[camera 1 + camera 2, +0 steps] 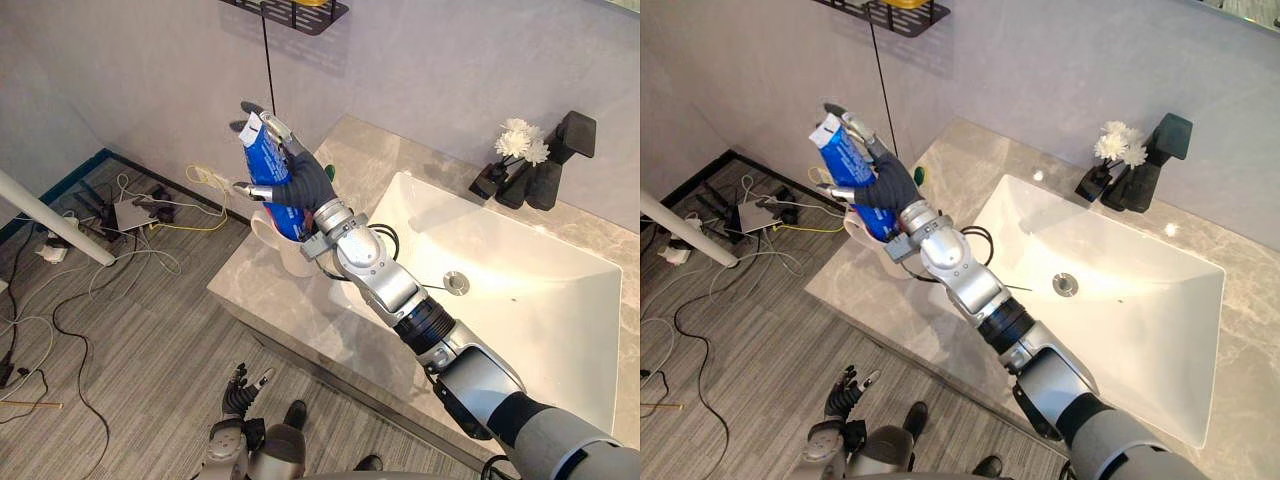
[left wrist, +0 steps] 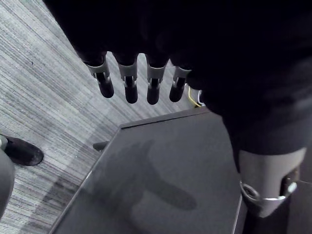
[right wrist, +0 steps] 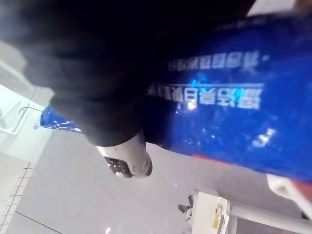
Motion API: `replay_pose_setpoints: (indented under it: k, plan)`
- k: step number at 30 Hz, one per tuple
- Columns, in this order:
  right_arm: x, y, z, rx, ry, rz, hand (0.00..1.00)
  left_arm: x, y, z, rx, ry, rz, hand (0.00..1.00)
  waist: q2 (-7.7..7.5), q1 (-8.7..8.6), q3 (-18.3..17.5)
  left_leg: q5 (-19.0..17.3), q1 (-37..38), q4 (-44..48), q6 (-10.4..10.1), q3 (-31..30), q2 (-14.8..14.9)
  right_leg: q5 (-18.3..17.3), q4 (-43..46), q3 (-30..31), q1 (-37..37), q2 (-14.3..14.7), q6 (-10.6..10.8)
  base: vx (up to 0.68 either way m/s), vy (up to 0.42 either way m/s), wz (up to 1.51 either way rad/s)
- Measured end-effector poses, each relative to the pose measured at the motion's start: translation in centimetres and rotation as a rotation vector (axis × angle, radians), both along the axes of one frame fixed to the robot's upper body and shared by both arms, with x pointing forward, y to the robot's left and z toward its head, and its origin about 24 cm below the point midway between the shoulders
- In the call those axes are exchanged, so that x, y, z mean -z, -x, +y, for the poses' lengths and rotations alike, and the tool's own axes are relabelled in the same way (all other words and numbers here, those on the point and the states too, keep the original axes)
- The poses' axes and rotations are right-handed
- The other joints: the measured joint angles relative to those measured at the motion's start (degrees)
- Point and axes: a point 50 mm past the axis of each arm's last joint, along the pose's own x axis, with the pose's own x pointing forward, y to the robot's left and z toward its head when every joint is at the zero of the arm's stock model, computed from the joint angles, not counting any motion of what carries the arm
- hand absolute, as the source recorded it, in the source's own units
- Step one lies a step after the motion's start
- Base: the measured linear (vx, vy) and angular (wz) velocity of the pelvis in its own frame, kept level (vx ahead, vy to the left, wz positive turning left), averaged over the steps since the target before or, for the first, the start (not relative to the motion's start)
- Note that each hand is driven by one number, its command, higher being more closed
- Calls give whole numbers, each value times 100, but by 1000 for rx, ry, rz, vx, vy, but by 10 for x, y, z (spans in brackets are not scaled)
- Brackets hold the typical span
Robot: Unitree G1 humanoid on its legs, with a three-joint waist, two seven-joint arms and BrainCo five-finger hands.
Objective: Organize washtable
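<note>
Right hand [image 1: 303, 186] opens round blue tube [image 1: 263, 156] in white cup [image 1: 268, 233].

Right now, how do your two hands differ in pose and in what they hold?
The right hand is raised over the end of the counter, while the left hand hangs low, below the counter's edge. The right hand's fingers are opening round a blue tube in a white cup; the left hand's fingers are straight and hold nothing. Both have silver fingers with dark tips and a dark cover.
</note>
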Motion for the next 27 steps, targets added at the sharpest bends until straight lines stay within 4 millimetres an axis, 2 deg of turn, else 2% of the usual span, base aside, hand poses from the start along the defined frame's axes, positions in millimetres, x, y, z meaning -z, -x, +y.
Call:
replay_pose_setpoints:
  k: [21,27]
  plan:
    - [-1,2,2,-4,-18,4,0,0,0,0,-1,-3,2,0,-2,-15,-1,0,27,9,0,14,0,0,0,18,21,0,-1,0,0,0]
    - [-12,12,0,-21,-81,-41,0,1,1,1,-4,-6,5,0,-3,-31,-3,0,42,9,0,19,0,0,1,25,32,-1,-1,0,0,0]
